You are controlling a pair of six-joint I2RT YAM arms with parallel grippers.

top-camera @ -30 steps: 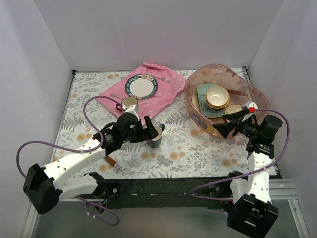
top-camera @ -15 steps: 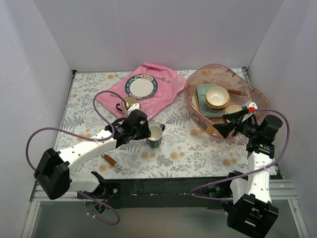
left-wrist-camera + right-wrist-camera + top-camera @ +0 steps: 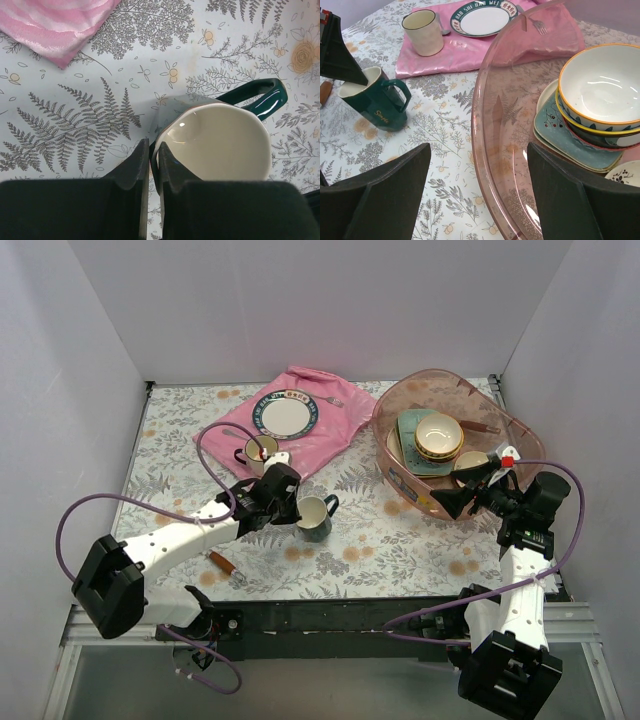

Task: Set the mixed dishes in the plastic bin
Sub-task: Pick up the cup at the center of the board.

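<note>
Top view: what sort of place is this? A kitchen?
Likely a robot test booth, not a kitchen: plain white walls box in a floral-cloth table, two white robot arms are bolted to its near edge, and the left claw pinches a dark green mug near a translucent pink plastic bin.

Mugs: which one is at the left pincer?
The green mug: the left pincer pinches its rim. The cream mug stands apart on the pink cloth.

We observe a glossy, glazed ceramic finish on the dark mug (image 3: 215, 145), green outside and cream inside. The pink cloth (image 3: 55, 25) shows a satin sheen. The plastic bin (image 3: 490, 125) is smooth, translucent pink plastic. The table cover (image 3: 75, 115) appears matt and printed.
</note>
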